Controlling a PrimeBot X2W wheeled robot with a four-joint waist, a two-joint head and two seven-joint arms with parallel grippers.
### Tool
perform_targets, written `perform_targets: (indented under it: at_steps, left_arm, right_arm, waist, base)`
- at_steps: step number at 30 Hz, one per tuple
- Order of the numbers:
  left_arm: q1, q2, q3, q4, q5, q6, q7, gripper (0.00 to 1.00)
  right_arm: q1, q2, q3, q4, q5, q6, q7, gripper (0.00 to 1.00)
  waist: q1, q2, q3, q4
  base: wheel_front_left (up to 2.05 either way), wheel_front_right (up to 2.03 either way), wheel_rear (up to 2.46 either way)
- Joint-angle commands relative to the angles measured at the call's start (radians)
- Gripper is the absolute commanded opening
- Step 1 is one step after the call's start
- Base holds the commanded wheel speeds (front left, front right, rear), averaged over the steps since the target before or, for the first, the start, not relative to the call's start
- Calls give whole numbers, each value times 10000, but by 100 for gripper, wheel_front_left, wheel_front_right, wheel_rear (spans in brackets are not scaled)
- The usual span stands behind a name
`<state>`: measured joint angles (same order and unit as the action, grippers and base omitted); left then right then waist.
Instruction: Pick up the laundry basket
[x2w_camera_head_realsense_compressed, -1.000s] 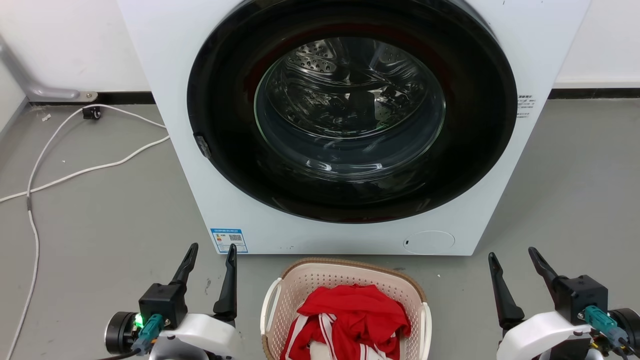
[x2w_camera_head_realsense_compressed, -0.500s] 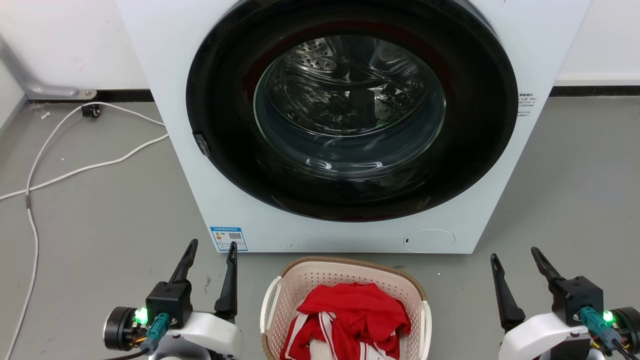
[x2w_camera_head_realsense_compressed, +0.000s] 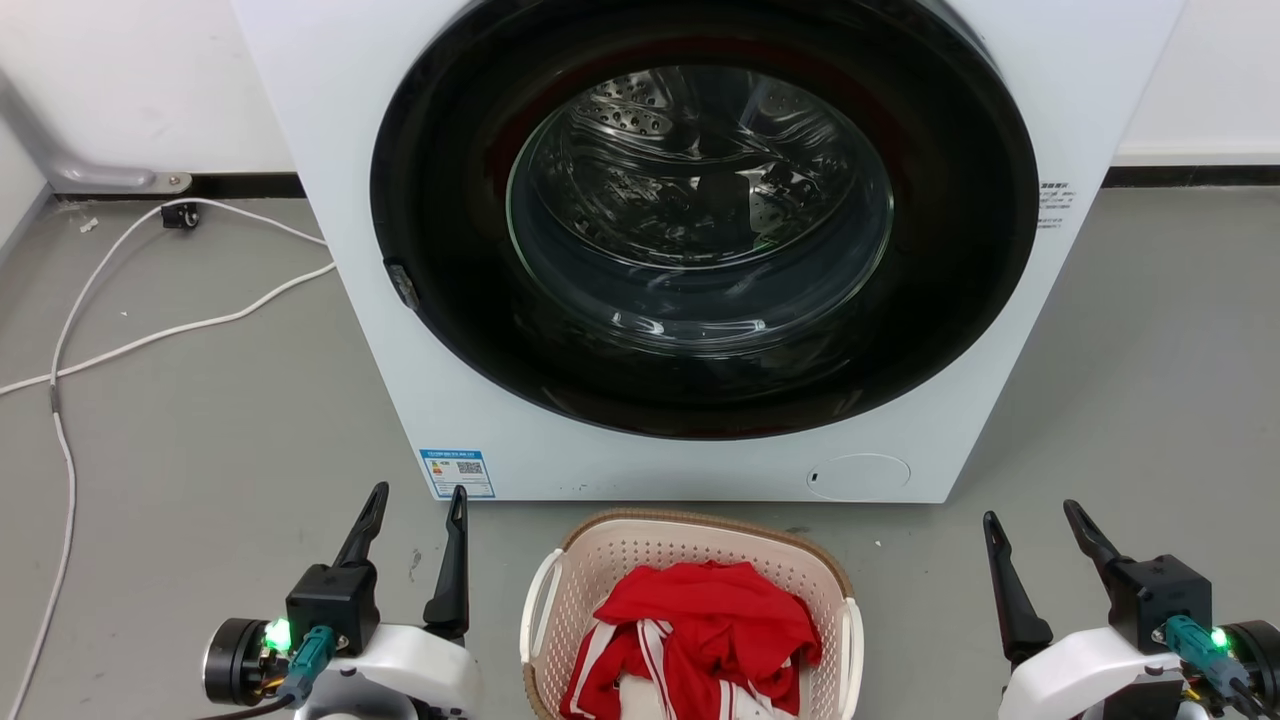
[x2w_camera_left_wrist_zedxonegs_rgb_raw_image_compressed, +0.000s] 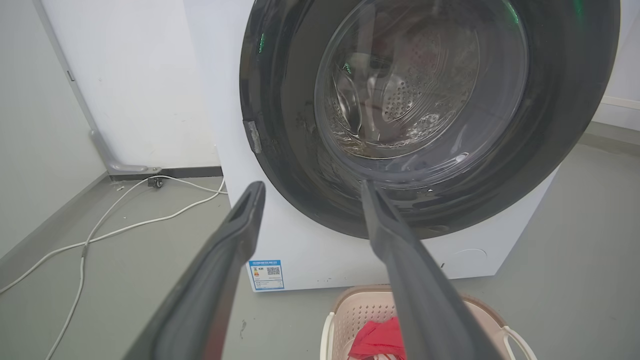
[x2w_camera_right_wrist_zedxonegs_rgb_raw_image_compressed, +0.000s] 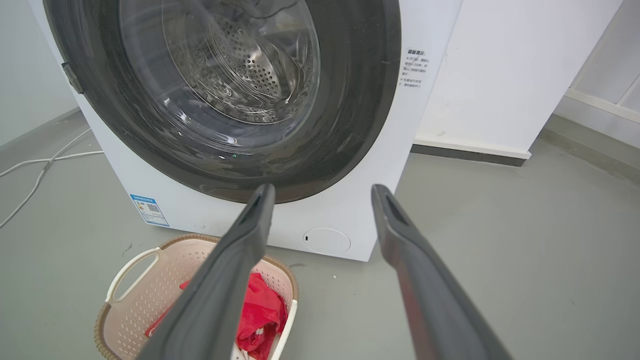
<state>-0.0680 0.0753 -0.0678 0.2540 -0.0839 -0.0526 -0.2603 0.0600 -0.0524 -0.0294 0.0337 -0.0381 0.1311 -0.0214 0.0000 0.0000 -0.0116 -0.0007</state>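
Left gripper (x2w_camera_head_realsense_compressed: 419, 489), right gripper (x2w_camera_head_realsense_compressed: 1030, 510) — fingers (x2w_camera_head_realsense_compressed: 452, 560) apart

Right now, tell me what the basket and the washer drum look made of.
Basket: likely matte cream plastic, moulded with rows of holes; its brown rim looks woven, perhaps moulded too. Drum: seemingly polished metal, shiny and perforated.

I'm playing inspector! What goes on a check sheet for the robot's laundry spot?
Surface: grey floor, smooth.
Job's things: laundry basket on the floor in front of the washing machine, red-and-white clothes inside, not gripped.
Clutter: tiny specks on the floor.
Grippers: left gripper and right gripper open, one on each side of the basket, not touching it.
Cables: white cable trailing across the floor, left side.
Surroundings: white wall behind; blue sticker on the washing machine.
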Motion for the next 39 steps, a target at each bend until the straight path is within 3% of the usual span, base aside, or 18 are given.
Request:
perform_targets:
  at_steps: [1,16,30,39]
  left_arm:
    - [-132,-33,0,-5,-11,40,-75,100]
    - [-1036,10,112,588,-210,-59,-64,100]
    - [-3619,529,-274,3468,-951,-664,708,100]
    - [-5304,902,-877,5541,-1636,-773,1542,100]
  right_arm:
    - [-8,41,-14,19,40,-7,-51,100]
    - [-755,37,-307,777,571,-7,635,100]
    - [-2767,32,73,2950,966,-7,1459,100]
    - [-4218,32,434,4951,1292,-7,1967,100]
  waist:
    - [0,0,5,-4]
    - [0,0,542,-48]
    - [0,0,2174,-249]
    - [0,0,3358,-395]
  base:
    - [0,0,0]
    - [0,0,0]
    - [0,0,0]
    - [0,0,0]
